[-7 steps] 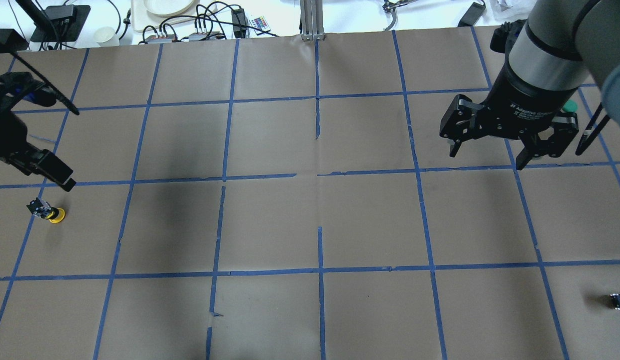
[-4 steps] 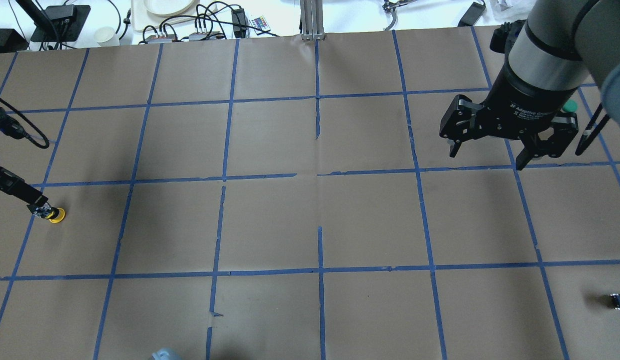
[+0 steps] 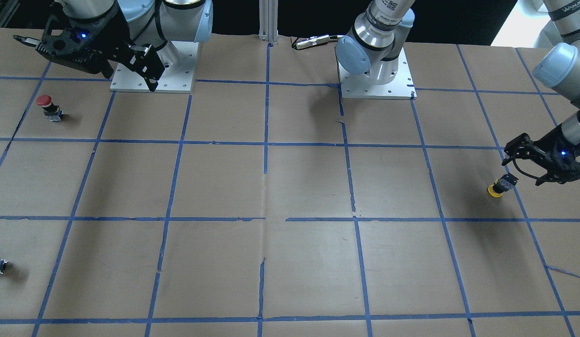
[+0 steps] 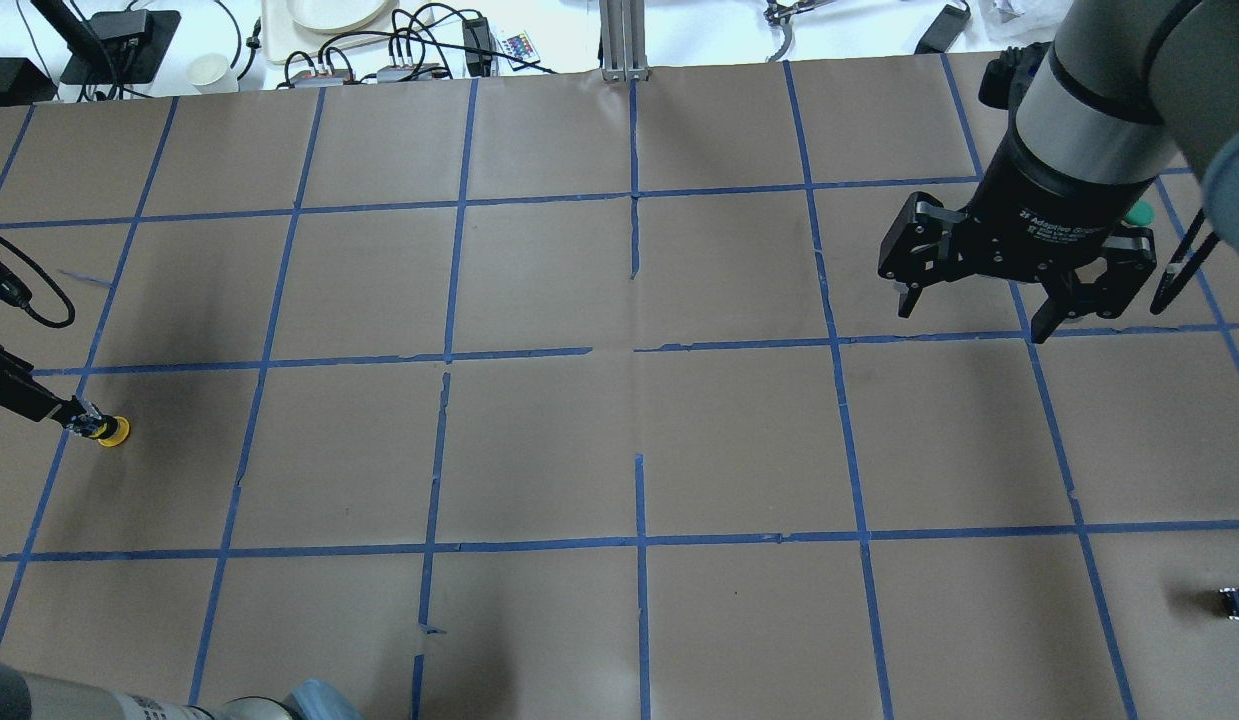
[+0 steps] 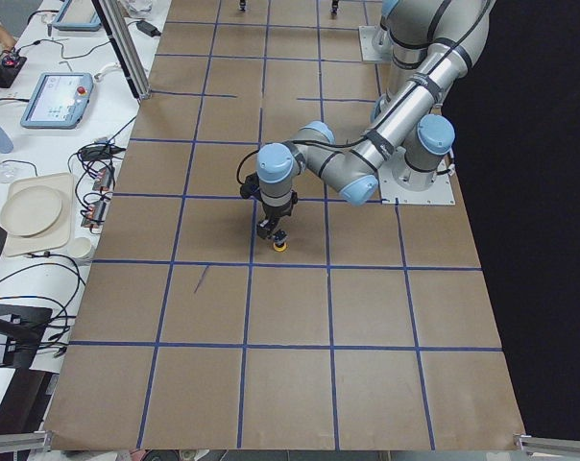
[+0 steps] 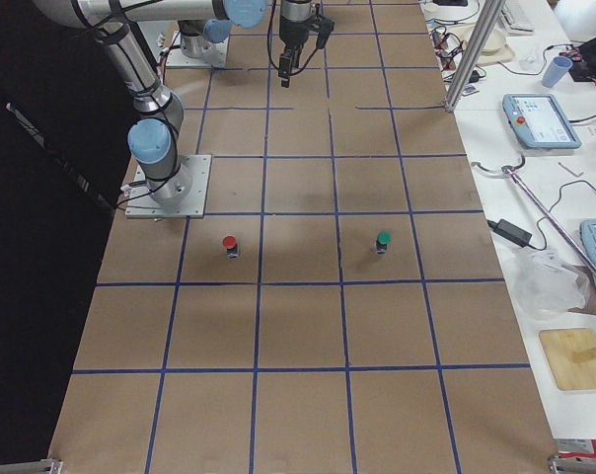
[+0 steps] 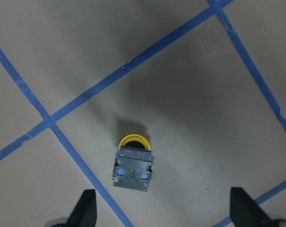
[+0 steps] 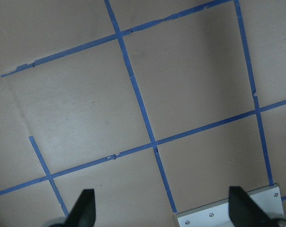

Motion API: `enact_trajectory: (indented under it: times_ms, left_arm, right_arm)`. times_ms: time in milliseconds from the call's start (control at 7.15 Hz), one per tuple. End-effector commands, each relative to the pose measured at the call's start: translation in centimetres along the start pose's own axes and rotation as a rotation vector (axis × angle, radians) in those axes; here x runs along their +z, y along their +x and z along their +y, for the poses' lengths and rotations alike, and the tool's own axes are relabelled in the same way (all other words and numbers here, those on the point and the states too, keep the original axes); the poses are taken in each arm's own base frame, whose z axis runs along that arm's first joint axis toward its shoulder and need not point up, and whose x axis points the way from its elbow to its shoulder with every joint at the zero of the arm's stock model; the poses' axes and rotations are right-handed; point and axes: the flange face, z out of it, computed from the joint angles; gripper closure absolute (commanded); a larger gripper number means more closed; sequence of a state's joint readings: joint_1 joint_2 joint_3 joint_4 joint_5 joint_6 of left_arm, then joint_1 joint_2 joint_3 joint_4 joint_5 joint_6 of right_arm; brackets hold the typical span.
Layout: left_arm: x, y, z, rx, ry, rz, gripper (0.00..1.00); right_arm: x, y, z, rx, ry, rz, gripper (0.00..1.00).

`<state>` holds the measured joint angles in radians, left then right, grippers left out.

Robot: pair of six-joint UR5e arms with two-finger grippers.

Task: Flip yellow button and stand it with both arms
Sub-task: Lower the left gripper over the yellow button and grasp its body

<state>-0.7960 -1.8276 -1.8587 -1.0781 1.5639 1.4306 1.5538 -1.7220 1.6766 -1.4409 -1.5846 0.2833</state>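
Observation:
The yellow button [image 4: 107, 430] lies tipped at the table's far left, its yellow cap on the paper and its grey body [image 7: 132, 170] raised toward the camera. It also shows in the front view [image 3: 498, 187] and the left side view [image 5: 280, 244]. My left gripper [image 7: 164, 210] is open just above it, the fingers wide on either side and not touching. The left gripper sits at the frame edge in the overhead view [image 4: 39, 400] and is seen from the front [image 3: 517, 164]. My right gripper [image 4: 974, 315] is open and empty, high over the far right, also seen in its wrist view [image 8: 163, 210].
A red-capped button [image 3: 48, 106] stands near the right arm's base. A green-capped button [image 6: 383, 240] stands beyond it, half hidden behind the right gripper in the overhead view. The red-capped button's dark body shows at the near right edge.
My left gripper has dropped and drawn back toward the table's left edge, ending low at the yellow button's body. The left arm's elbow has come into the bottom left. The right arm has barely moved.

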Motion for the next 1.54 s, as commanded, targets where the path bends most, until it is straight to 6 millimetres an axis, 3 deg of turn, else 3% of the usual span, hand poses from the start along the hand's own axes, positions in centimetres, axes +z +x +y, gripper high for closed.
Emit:
enact_trajectory:
  times_ms: [0,420,839,1119,1399]
  left_arm:
    - [2.5,0.9,0.0,0.020,-0.008,0.039,0.01]
    - [3.4,-0.3,-0.1,0.025,-0.005,-0.037,0.02]
    - [4.6,0.1,0.1,0.028,-0.010,-0.023,0.03]
    - [5.2,0.3,0.1,0.028,-0.012,-0.012,0.13]
    - [5.2,0.3,0.2,0.030,-0.022,-0.013,0.38]
  right_arm:
    - [-0.2,0.0,0.2,0.005,0.003,-0.006,0.00]
    - [-0.1,0.0,0.1,-0.001,0.001,-0.003,0.00]
    - [-0.3,0.0,0.3,0.005,0.001,-0.013,0.00]
    - [-0.3,0.0,0.5,-0.003,-0.004,-0.005,0.00]
    - [-0.4,0.0,0.5,-0.006,0.001,-0.003,0.00]
